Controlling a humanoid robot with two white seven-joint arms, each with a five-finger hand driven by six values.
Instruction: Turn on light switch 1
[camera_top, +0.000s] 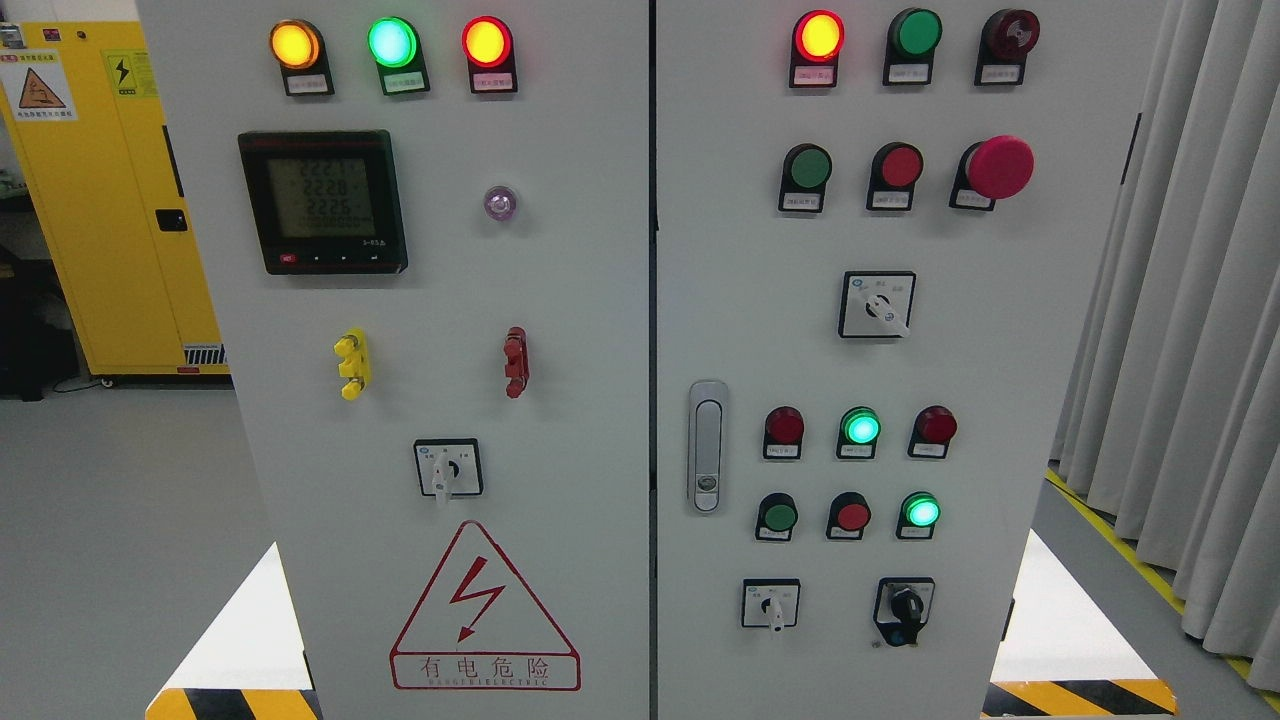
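Neither hand was in view before the control cabinet (560, 300); the state of the fingers could not be told.

Which control was light switch 1 could not be read; the labels were too small. Likely candidates were the push buttons (778, 516) near the right door's lower edge. A good attempt would probably confirm the label first, then press squarely with one fingertip, clear of the neighbouring red button (852, 516).
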